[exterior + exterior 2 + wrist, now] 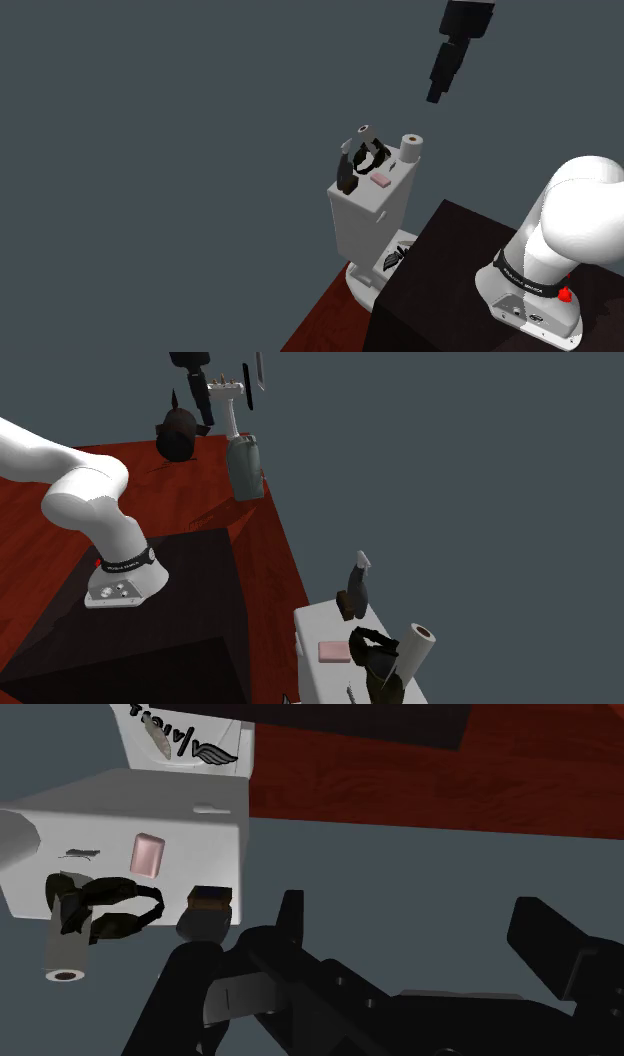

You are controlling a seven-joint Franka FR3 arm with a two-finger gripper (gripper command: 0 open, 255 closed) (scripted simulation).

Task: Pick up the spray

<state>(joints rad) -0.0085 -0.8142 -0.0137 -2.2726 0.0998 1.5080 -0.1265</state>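
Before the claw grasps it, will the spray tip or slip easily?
It probably tips easily: the spray stands upright, tall and narrow. A sideways push may drop it, since it sits at the tank lid's edge.

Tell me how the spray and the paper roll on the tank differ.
The spray is dark with a grey nozzle head; the roll is pale all over. The spray has a narrowing, angular shape; the roll is a plain cylinder with a hollow core. Both stand upright on the white tank.
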